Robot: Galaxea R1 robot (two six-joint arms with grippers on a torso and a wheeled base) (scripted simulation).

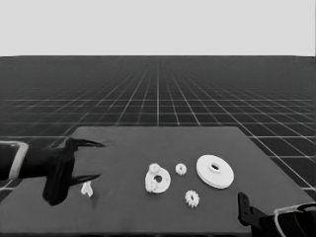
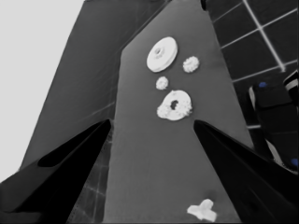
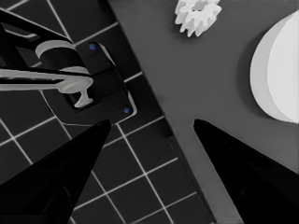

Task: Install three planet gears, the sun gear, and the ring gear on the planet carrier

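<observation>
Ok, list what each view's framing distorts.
Head view: the thin white piece sits under the left pincer and only looks held. Left wrist view: the table runs up the frame as a tilted strip. Right wrist view: the larger round part looms large, cut by the edge.

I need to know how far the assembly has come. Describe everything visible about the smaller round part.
The smaller round part is a flat white disc with a dark centre hole, lying near the middle of the table. It looks like plain matte plastic. Two small toothed gears already sit on it, one at its far edge and one at its near edge. Two more gears lie loose beside it, apart from it, and the larger round part lies to its right, also apart. Neither hand is at it.
</observation>
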